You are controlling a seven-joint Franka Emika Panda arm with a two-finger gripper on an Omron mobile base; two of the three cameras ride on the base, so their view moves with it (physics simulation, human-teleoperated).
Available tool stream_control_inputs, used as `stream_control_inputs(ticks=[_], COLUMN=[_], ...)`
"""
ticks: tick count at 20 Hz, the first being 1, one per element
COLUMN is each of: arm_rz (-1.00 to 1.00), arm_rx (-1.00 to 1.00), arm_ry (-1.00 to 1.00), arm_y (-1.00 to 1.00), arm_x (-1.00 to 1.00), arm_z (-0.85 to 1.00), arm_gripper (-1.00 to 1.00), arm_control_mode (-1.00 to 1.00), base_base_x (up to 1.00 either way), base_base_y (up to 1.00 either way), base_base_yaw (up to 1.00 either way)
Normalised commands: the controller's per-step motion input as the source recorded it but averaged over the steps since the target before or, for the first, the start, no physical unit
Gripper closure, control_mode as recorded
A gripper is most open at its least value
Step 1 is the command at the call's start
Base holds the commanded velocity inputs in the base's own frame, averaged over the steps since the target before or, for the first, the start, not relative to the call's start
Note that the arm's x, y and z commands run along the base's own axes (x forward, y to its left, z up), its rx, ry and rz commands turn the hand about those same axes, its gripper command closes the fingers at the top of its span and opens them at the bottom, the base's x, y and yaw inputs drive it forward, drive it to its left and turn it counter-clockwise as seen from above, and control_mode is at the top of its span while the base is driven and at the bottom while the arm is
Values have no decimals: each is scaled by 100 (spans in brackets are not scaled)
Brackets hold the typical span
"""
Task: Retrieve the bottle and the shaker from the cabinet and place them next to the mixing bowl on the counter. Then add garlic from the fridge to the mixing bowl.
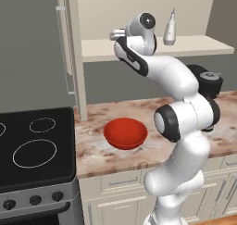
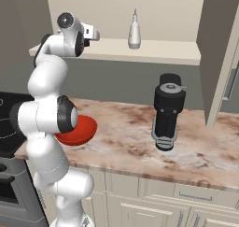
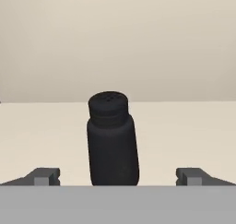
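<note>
Shaker (image 3: 113, 140) stands upright between wide-spread fingers (image 3: 46, 176), its base cut off from sight.

**Appliances and Fittings in View**

A black coffee machine (image 2: 168, 111) stands upright on the stone top, at about three o'clock in the right base view. A black stovetop (image 1: 34, 145) with white ring outlines sits at nine o'clock in the left base view, three dark knobs (image 1: 34, 200) along its grey front. Cream drawers (image 2: 186, 193) with slim handles run below.
</note>
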Motion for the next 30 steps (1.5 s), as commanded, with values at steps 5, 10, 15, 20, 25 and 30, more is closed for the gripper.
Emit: stream_control_inputs(ticks=[5,10,15,20,25,30], arm_rz=[0,0,0,0,0,0], arm_rx=[0,0,0,0,0,0], arm_ry=[0,0,0,0,0,0], arm_y=[7,2,0,0,0,0], arm_x=[5,14,21,16,15,4], arm_z=[-11,-9,-8,0,0,0], arm_gripper=[-100,-100,-100,-100,-100,-100], arm_control_mode=[-100,-100,-100,-100,-100,-100], base_base_x=[0,0,0,0,0,0], base_base_y=[0,0,0,0,0,0], base_base_yaw=[0,0,0,0,0,0])
